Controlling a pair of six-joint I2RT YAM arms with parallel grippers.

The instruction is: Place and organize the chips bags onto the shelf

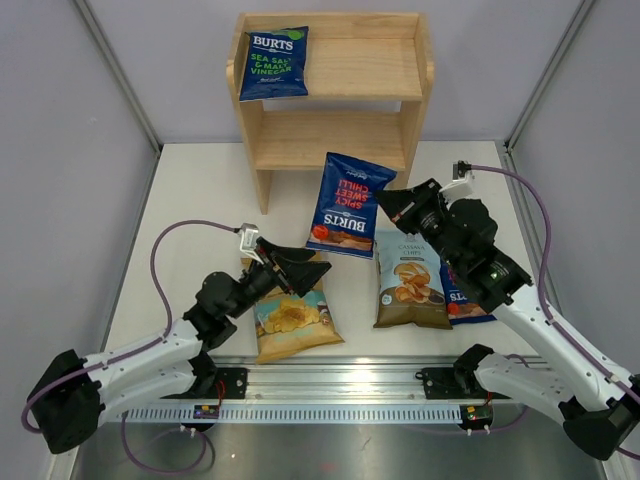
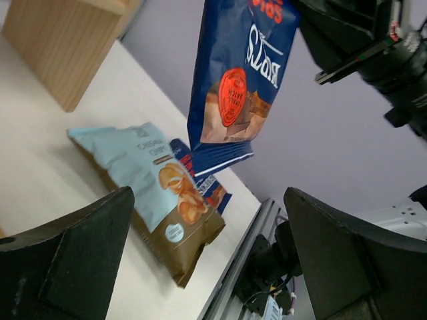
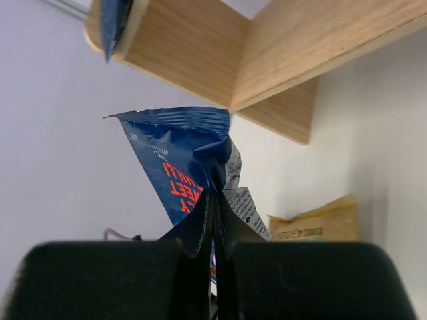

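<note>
Three dark-blue Burts bags (image 1: pixel 273 62), two larger bags (image 1: pixel 410 285), one shelf (image 1: pixel 370 65).

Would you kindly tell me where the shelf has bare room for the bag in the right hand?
Top tier: bare from the Sea Salt bag to the right side panel. Lower tier: bare between both side panels. Crowded: the table front, where the tan bag, light-blue bag and another blue bag lie.
</note>
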